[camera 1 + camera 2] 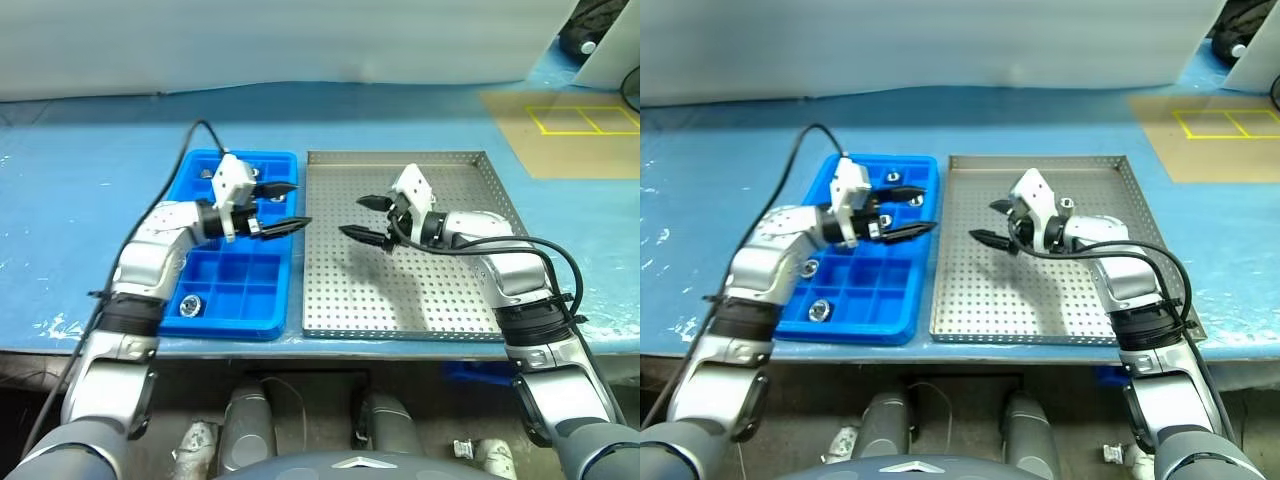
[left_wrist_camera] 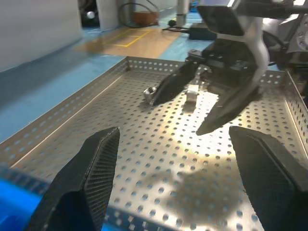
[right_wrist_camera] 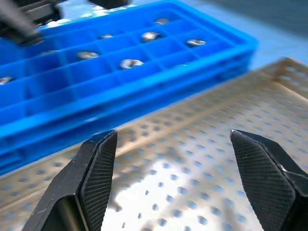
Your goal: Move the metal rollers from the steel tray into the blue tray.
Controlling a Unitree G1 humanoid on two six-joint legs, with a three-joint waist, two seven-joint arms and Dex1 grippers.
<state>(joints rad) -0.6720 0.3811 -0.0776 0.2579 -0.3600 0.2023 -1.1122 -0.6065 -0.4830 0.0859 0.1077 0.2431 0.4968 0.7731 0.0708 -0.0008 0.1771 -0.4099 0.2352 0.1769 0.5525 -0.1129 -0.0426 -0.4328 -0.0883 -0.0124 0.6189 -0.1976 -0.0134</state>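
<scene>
left wrist view showed two metal rollers (image 2: 150, 94) on the steel tray (image 2: 72, 120) behind the right gripper (image 1: 365, 218), both grippers' jaws spread empty, left gripper (image 1: 290, 206) over the blue tray (image 1: 262, 300).

My left pincer (image 1: 284, 207) points toward my right, its fingers parted and nothing between them. My right pincer (image 1: 366, 219) faces it, pointing toward my left and tilted slightly down, fingers likewise apart and empty.

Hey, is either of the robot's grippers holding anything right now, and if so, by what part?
Nothing is held. The left gripper and the right gripper are both open and empty.
</scene>
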